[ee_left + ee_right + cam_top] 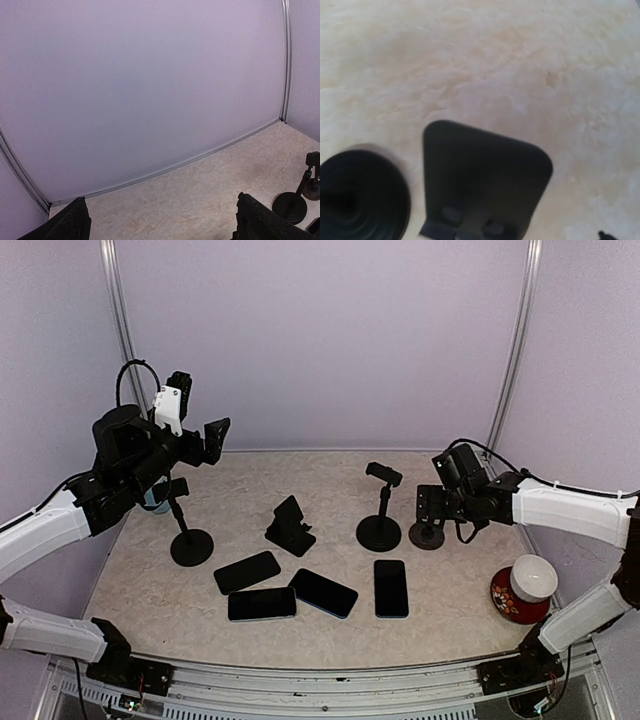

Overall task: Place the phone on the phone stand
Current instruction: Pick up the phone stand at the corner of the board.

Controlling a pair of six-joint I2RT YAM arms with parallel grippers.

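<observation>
My left gripper [199, 406] hangs high, fingers apart; whether my right gripper [432, 505] is apart, I cannot tell. Four phones [391, 587] and stands [380, 530] crowd the mottled beige desk [450, 610]; lilac walls [320, 340].

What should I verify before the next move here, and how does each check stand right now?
1. Left gripper open and empty: ok, fingers spread wide, nothing between them.
2. Phone available: ok, four lie flat, none touched by an arm, such as the rightmost phone.
3. Folding stand free: ok, nothing on it.
4. Centre pole stand free: ok, clamp empty.
5. Right gripper state: cannot tell, its fingers do not show; it sits close to a small stand.
</observation>
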